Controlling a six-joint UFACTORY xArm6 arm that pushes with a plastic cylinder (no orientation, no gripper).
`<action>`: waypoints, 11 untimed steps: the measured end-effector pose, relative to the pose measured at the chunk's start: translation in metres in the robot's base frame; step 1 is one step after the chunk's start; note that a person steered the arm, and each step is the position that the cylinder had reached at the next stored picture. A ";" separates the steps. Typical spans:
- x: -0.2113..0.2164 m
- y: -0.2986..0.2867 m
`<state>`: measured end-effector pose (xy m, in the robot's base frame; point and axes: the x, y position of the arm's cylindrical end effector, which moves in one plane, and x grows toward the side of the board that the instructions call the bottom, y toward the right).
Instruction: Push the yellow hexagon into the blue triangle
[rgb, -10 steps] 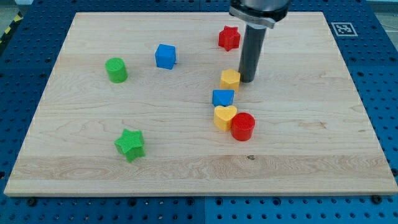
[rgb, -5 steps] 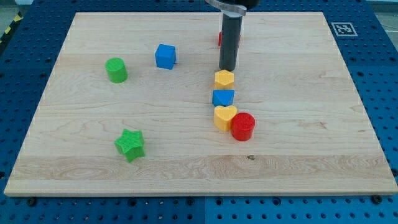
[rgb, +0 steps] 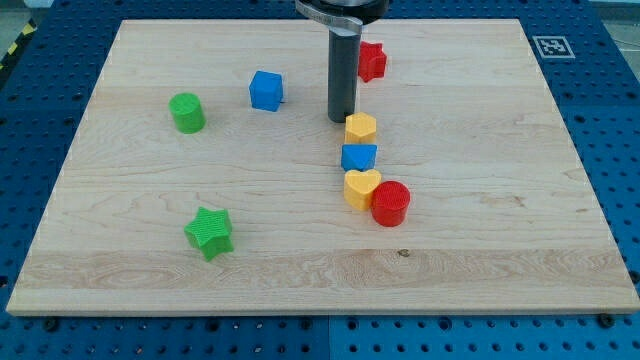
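The yellow hexagon sits near the middle of the board, directly above the blue triangle; the two look to be touching or almost so. My tip stands just to the upper left of the yellow hexagon, close to its left edge. The rod rises straight toward the view's top.
A yellow heart and a red cylinder sit just below the blue triangle. A red star is near the top, partly behind the rod. A blue cube, green cylinder and green star are at left.
My tip has moved leftward, from the yellow hexagon's right side, over its top, to its upper left. The hexagon shifted slightly left and now lines up above the blue triangle.
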<state>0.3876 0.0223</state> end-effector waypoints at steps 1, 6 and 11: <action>0.007 0.003; 0.007 0.009; -0.006 0.042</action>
